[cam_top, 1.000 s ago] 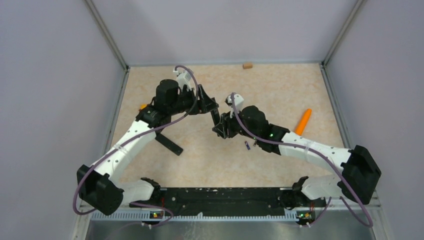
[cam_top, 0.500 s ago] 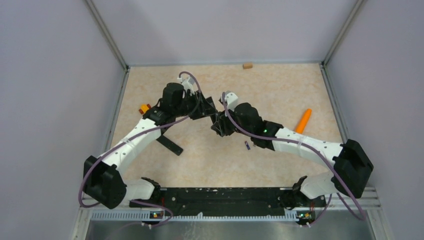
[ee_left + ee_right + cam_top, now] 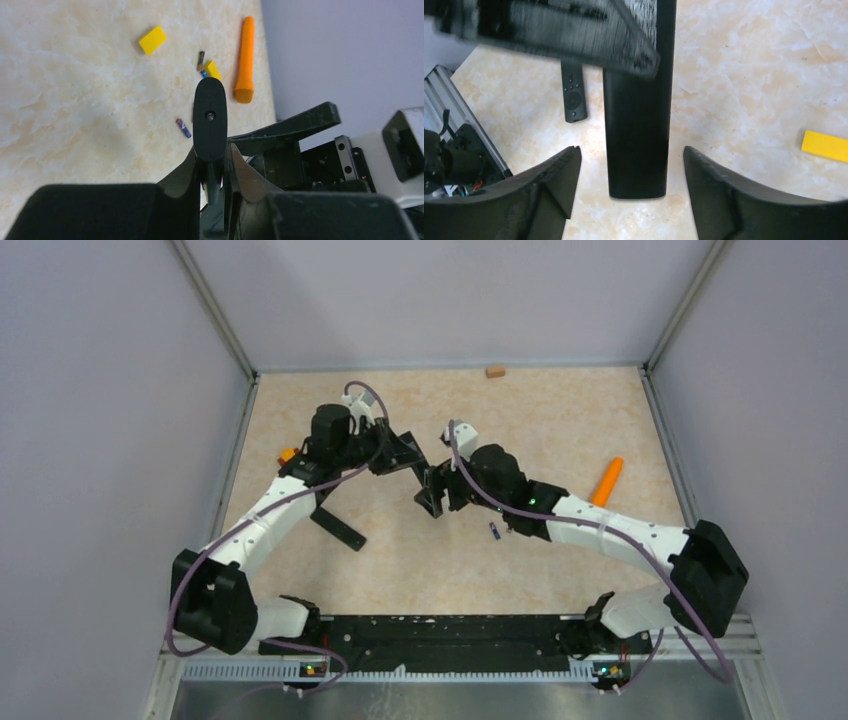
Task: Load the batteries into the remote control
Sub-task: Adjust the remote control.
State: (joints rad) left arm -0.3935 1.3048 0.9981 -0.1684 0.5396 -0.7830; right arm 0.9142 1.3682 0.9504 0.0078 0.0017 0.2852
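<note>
My left gripper (image 3: 409, 461) is shut on the upper end of a plain black remote control (image 3: 637, 125), which hangs above the table; its narrow edge (image 3: 210, 117) sticks out past the left gripper (image 3: 215, 151). The right gripper (image 3: 630, 151) stands open with a finger on each side of the remote's lower end, clear of it. One battery (image 3: 183, 128), purple and blue, lies on the table near the right arm (image 3: 494, 531). Another battery (image 3: 201, 60) lies beside a yellow block (image 3: 213, 70).
A second black remote (image 3: 338, 528) with buttons lies flat left of centre (image 3: 573, 95). An orange cone-shaped stick (image 3: 606, 483) lies at the right. Yellow blocks (image 3: 152, 40) (image 3: 826, 146) and a tan block (image 3: 494, 371) are scattered about. Walls enclose three sides.
The left gripper closed on the remote's upper end. The right gripper, which was holding the remote, opened and let go. Both wrists shifted slightly left.
</note>
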